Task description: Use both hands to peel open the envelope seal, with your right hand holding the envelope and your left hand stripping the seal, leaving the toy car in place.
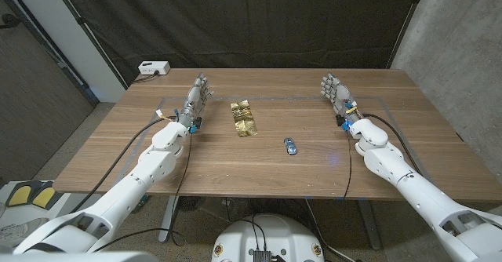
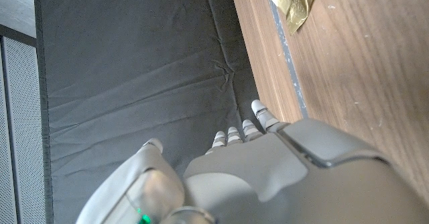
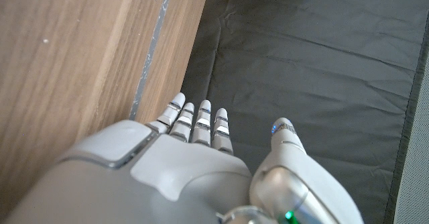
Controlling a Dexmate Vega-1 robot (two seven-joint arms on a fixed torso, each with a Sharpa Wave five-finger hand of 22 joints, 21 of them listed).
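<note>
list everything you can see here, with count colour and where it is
envelope: 1, shiny gold, crinkled, on the table left of centre, nearer the left hand
toy car: 1, blue, on the table right of the envelope, apart from it
table: 1, brown wood, with a faint taped outline near its edges
white box: 1, white, with a cable, at the table's far left corner
curtain: 1, black, behind the table
left hand: 1, grey, fingers apart, holding nothing, at the table's far left
right hand: 1, grey, fingers apart, holding nothing, at the table's far right

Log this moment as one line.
left hand: open | right hand: open | crinkled gold foil envelope: untouched | small blue toy car: on table
</note>
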